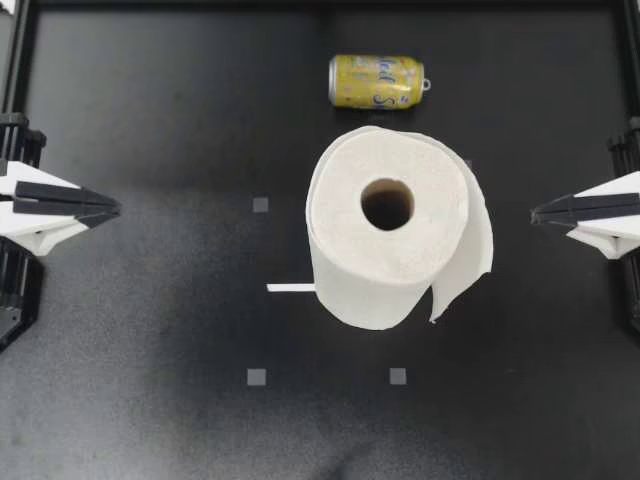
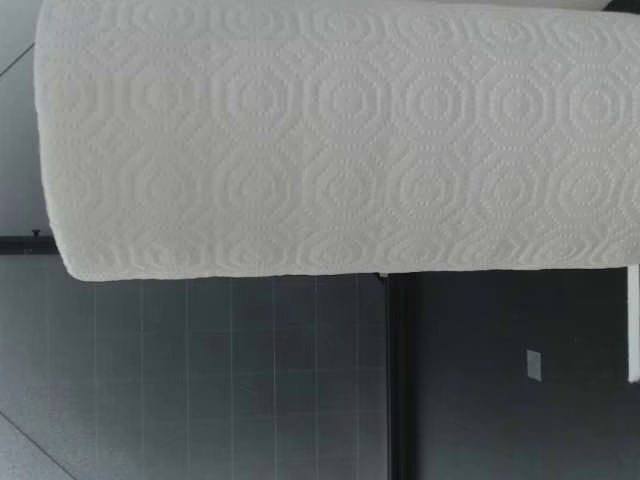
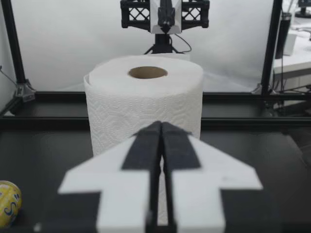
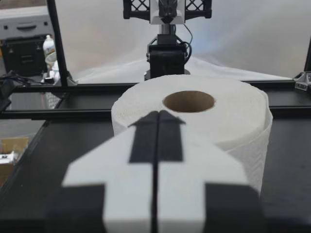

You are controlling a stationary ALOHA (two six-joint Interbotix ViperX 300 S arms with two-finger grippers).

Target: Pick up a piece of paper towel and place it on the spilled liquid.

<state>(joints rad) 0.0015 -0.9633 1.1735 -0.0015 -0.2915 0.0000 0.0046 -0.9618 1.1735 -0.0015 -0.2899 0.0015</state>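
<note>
A white paper towel roll (image 1: 390,225) stands upright at the table's middle, with a loose sheet (image 1: 468,265) hanging off its right side. My left gripper (image 1: 117,208) rests shut at the left edge, pointing at the roll from far off. Opposite it, my right gripper (image 1: 534,212) is shut at the right edge, also well apart from the roll. In the left wrist view the shut gripper (image 3: 161,125) faces the roll (image 3: 146,97); the right wrist view shows its shut gripper (image 4: 158,114) before the roll (image 4: 223,114). The roll (image 2: 340,140) fills the upper half of the low view. No liquid shows on the dark table.
A yellow can (image 1: 376,81) lies on its side behind the roll, also seen beside my left gripper as the can (image 3: 8,203). A thin white strip (image 1: 290,288) lies by the roll's base. Small grey squares (image 1: 256,377) mark the table (image 1: 150,330). Black frame posts edge both sides.
</note>
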